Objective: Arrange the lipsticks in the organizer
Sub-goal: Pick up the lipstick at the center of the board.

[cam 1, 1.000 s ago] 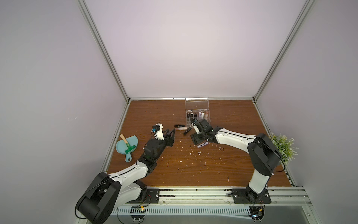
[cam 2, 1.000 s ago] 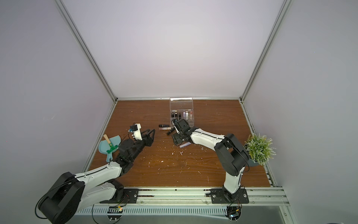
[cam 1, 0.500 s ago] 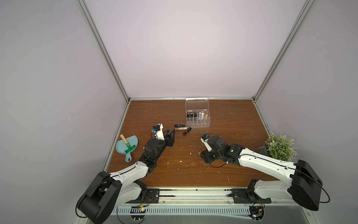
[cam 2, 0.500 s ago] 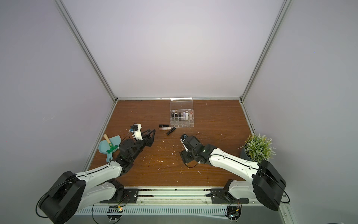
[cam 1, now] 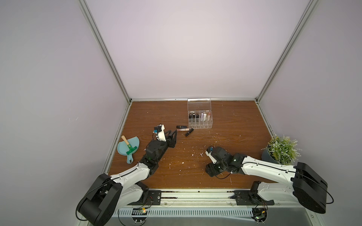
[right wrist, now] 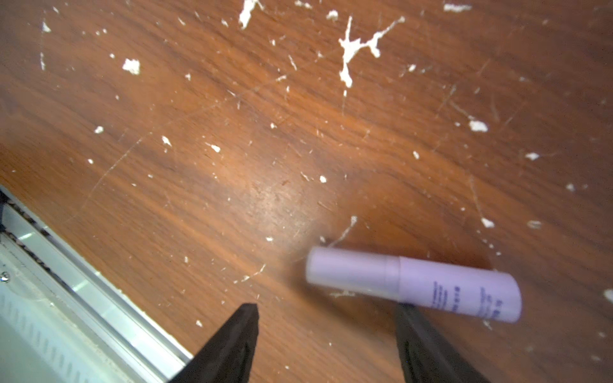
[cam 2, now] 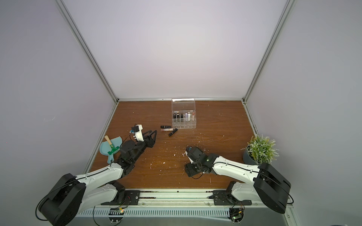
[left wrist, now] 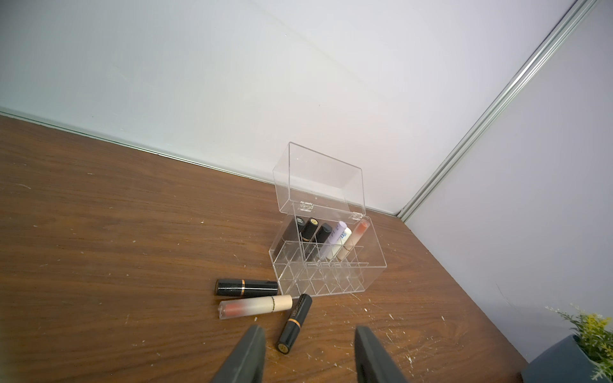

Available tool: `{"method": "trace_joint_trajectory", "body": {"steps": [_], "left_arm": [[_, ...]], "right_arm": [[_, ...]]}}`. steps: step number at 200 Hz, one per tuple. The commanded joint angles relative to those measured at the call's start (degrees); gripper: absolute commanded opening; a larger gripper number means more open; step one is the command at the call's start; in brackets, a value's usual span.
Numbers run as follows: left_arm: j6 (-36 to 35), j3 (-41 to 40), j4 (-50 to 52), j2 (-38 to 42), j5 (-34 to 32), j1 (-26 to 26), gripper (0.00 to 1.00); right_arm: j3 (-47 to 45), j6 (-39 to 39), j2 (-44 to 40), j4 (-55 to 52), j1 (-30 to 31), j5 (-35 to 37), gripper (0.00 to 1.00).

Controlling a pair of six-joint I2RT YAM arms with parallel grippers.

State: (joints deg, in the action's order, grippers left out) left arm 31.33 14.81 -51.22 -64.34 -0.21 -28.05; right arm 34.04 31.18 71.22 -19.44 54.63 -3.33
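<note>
lilac lipstick (right wrist: 411, 285): lies flat on the table (right wrist: 298, 132) near the front rail (right wrist: 66, 265), well apart from the organizer (left wrist: 335, 280).
step: i judge it is the pick-up of this tube, not yet gripped.
right gripper (right wrist: 326, 310): fingers wide apart, empty; the tube lies off toward one fingertip.
next move: shift sideways to center the tube, then close.
left gripper (left wrist: 310, 328): about half open, empty, near a black lipstick (left wrist: 295, 323).
room: rail edge is close; open table toward the organizer.
</note>
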Motion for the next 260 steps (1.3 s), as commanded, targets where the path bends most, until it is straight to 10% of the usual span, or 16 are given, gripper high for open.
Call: {"method": "trace_joint_trajectory", "body": {"steps": [1,138,260], "left_arm": [[-0.04,-0.21,-0.65,0.46,0.44,0.59,0.48],[-0.29,-0.1,-0.37,0.62,0.37,0.55,0.48],[-0.31,-0.03,-0.02,0.81,0.44,0.59,0.48]], "right_arm": [[-0.47,1.13,-0.71,1.26,0.12,0.81,0.73],[5.09,-4.48,9.89,5.36,-5.73,5.15,0.76],[9.16,-4.66,14.33,-1.72,-0.23,11.55,0.51]]}}
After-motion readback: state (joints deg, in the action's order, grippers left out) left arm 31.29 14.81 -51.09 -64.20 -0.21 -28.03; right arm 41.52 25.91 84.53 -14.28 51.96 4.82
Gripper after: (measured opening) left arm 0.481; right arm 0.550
